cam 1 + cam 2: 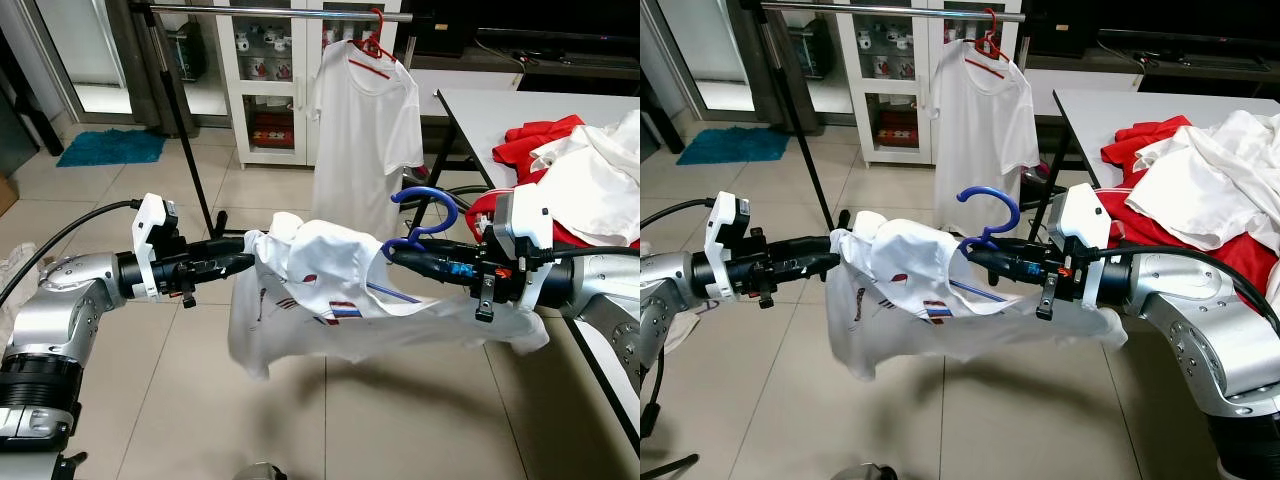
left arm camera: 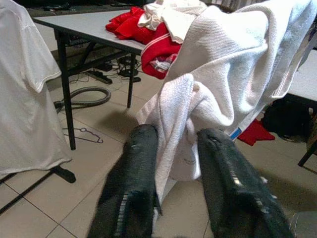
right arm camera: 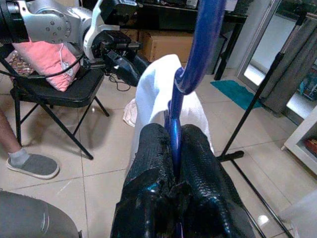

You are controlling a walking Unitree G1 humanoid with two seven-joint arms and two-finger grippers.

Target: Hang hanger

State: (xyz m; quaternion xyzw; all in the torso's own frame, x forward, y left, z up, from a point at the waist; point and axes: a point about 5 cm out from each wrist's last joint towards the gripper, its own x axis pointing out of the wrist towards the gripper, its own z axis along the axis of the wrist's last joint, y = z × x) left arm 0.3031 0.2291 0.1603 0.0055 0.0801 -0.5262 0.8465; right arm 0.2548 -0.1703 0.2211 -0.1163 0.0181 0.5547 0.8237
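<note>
We are standing on a beige tiled floor (image 1: 400,420), facing, from left to right, a teal mat (image 1: 110,147), a white glass-door cabinet (image 1: 262,80), a garment rail (image 1: 270,10) and a grey table (image 1: 1090,105). One white T-shirt (image 1: 365,130) is hanging from the rail on one red hanger (image 1: 372,45); a heap of red and white clothes (image 1: 1200,190) is lying on the table. In the right wrist view, one folding chair (image 3: 54,96) is carrying a pink cushion (image 3: 42,59), and a person's foot in a grey shoe (image 3: 32,165) is resting on the tiles.

Our left gripper (image 1: 245,262), fingers slightly apart, is pinching a fold of a second white T-shirt (image 1: 320,280), which is sagging between both arms. Our right gripper (image 1: 392,252), fingers pressed together, is clamping the neck of one blue hanger (image 1: 425,215); its hook is rising above the shirt, below and in front of the rail.
</note>
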